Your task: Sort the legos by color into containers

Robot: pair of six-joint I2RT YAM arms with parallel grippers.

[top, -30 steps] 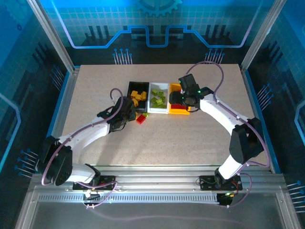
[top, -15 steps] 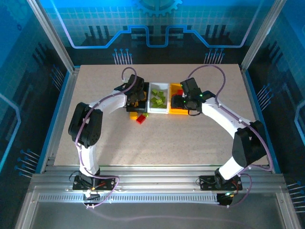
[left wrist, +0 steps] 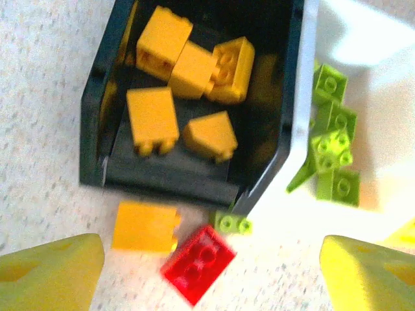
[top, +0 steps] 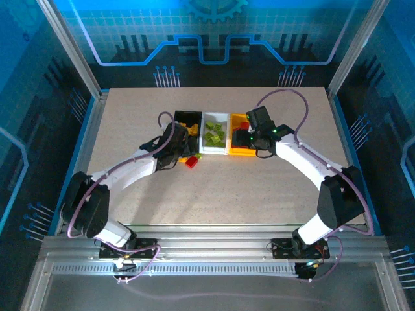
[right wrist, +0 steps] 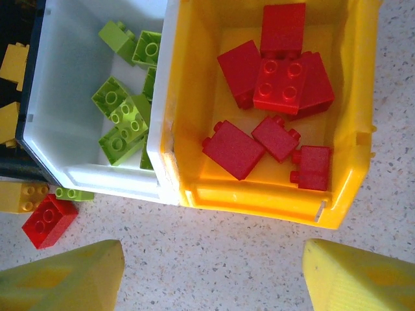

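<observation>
Left pincer (left wrist: 209, 259) drawn back off black bin (left wrist: 93, 123), spread; right pincer (right wrist: 211, 267) spread, empty | orange bricks (left wrist: 152, 118) held in black bin, green bricks (right wrist: 123, 116) in white bin (right wrist: 71, 173), red bricks (right wrist: 275, 84) in yellow bin (right wrist: 256, 196) | three loose bricks (left wrist: 145, 226) left on open tabletop (left wrist: 39, 78) at black bin's near edge.

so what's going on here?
Colour sorting, nearly done. The black bin holds yellow-orange bricks, the white bin green bricks, the yellow bin red bricks. Three strays lie on the table by the black bin: a yellow-orange brick, a small green brick, a red brick. The left gripper hovers open over them; the right gripper hovers open by the yellow bin.
</observation>
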